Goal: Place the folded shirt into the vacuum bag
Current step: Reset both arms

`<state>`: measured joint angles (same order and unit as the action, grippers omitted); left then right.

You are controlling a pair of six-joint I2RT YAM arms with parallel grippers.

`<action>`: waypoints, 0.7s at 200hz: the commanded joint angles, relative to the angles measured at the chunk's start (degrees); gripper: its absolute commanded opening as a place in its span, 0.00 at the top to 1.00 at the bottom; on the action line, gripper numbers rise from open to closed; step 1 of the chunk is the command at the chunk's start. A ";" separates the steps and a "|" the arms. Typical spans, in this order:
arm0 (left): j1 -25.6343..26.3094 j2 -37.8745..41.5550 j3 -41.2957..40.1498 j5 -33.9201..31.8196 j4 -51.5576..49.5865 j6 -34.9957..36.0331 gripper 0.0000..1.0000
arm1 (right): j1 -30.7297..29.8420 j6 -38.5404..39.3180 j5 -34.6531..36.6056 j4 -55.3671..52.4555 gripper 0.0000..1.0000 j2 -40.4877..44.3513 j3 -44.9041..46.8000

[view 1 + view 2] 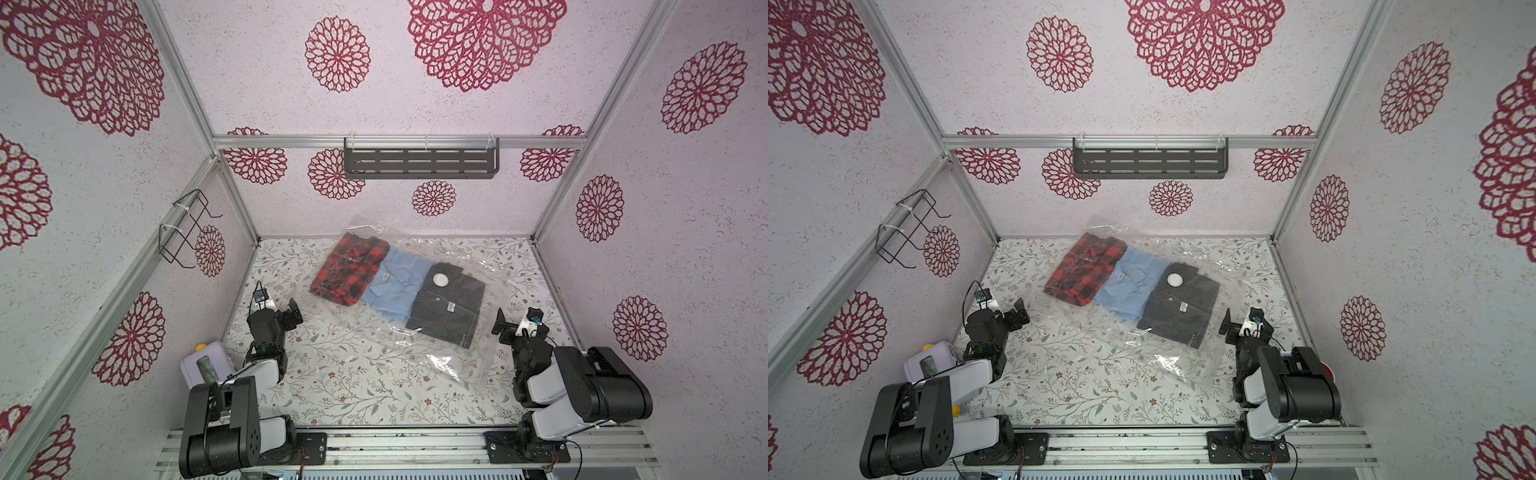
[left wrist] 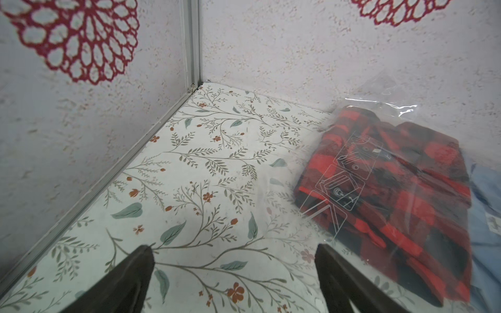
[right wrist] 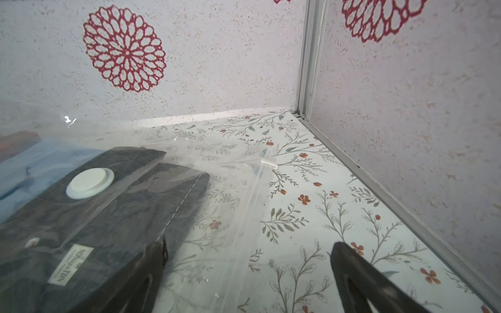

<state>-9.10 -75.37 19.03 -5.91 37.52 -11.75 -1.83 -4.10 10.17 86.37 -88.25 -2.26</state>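
While it holds three folded shirts (image 1: 395,286), vacuum bag (image 1: 440,361), clear, crinkly

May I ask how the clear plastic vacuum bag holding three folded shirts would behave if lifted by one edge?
The clear crinkly vacuum bag would probably sag: its film lies wrinkled. Its glossy glare suggests slipperiness. The dark folded shirt inside could shift.

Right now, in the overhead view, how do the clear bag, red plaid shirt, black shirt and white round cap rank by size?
In a top view:
1. vacuum bag, largest.
2. black shirt and red plaid shirt, about alike; I won't rank them.
3. white valve disc, smallest.
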 commanded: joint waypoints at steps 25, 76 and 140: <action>1.96 -6.34 1.19 -0.51 12.57 4.55 0.03 | -1.68 3.96 -0.62 5.08 0.01 -0.22 -2.26; 2.25 -13.39 3.60 2.20 16.17 6.54 0.03 | -2.26 4.71 -1.40 -9.14 0.01 -0.08 -9.80; 1.45 -13.31 5.58 -1.81 11.33 3.75 0.03 | -2.83 7.07 -5.46 -4.34 0.01 0.26 -7.14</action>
<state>-7.49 -88.77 24.80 -6.85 48.82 -7.53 -4.08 0.03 8.67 77.30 -88.71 -11.35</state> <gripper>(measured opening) 0.973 0.994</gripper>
